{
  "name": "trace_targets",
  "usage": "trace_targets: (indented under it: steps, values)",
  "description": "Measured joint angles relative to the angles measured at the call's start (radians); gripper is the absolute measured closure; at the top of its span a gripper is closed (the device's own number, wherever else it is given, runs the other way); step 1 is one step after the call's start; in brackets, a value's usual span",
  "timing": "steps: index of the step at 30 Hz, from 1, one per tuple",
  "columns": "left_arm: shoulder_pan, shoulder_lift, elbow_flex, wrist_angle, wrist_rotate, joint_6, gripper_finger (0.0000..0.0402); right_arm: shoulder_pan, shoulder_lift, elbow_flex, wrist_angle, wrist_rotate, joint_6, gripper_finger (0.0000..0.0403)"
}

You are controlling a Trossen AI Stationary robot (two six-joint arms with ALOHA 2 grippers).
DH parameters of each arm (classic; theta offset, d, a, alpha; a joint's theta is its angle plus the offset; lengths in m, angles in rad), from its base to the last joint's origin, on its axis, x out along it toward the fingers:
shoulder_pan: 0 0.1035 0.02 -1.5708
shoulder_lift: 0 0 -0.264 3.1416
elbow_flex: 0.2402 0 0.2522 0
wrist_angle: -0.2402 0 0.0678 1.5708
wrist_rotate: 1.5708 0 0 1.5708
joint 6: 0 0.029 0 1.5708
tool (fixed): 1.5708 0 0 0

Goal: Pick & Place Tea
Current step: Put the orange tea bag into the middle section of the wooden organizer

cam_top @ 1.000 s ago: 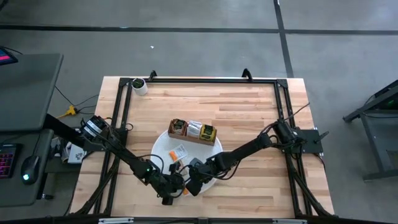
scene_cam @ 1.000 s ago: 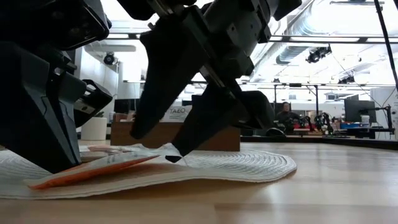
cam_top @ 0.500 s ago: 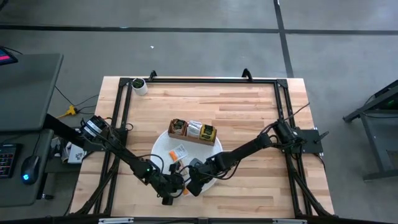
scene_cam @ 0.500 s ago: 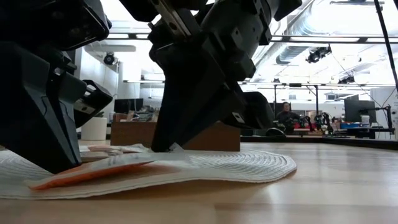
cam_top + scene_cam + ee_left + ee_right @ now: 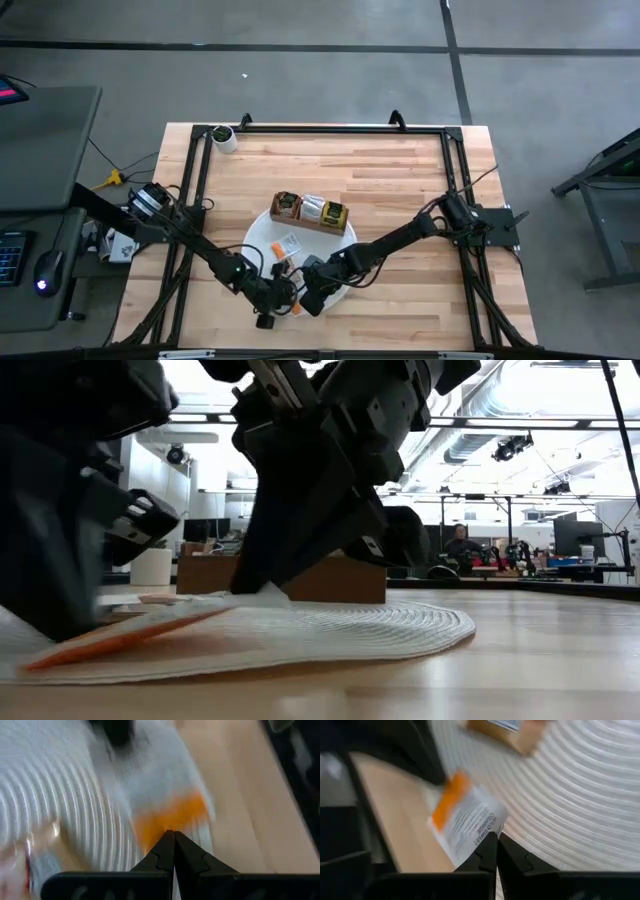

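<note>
Pinching one small orange and white tea packet (image 5: 467, 822) from both sides, the two arms meet at the near edge of the round white mat (image 5: 262, 240). On the left, the left end effector (image 5: 173, 836) is shut tight on the orange end. On the right, the right end effector (image 5: 496, 836) is shut on the white end. If both pull, the packet could tear or slip. More packets on the mat look too blurry to count.
</note>
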Motion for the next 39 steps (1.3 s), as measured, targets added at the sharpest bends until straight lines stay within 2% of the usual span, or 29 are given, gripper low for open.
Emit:
trace_targets:
  steps: [2,10,16,22,26,31,36,39]
  values:
    - [0.007,-0.035,-0.005,-0.040,0.022,0.013,0.0401,0.000,0.000,0.000,-0.023,0.003,-0.007,0.0402]
    - [0.022,-0.176,-0.005,-0.270,0.002,0.037,0.0402,0.000,-0.039,0.000,-0.033,0.030,-0.045,0.0402]
    - [0.020,-0.280,-0.003,-0.340,-0.070,0.044,0.0401,-0.007,-0.150,-0.001,-0.117,0.112,-0.110,0.0403]
    - [0.018,-0.389,-0.003,-0.408,-0.215,0.076,0.0401,-0.058,-0.310,0.017,-0.283,0.215,-0.232,0.0403]
    - [0.018,-0.480,-0.004,-0.423,-0.329,0.162,0.0401,-0.117,-0.383,0.088,-0.435,0.279,-0.334,0.0403]
    - [0.020,-0.609,-0.050,-0.411,-0.398,0.231,0.0401,-0.196,-0.393,0.254,-0.655,0.323,-0.459,0.0403]
    - [0.020,-0.769,-0.167,-0.403,-0.431,0.218,0.0401,-0.265,-0.370,0.405,-0.775,0.325,-0.571,0.0403]
    - [0.020,-0.873,-0.251,-0.340,-0.425,0.220,0.0401,-0.308,-0.356,0.465,-0.832,0.304,-0.610,0.0403]
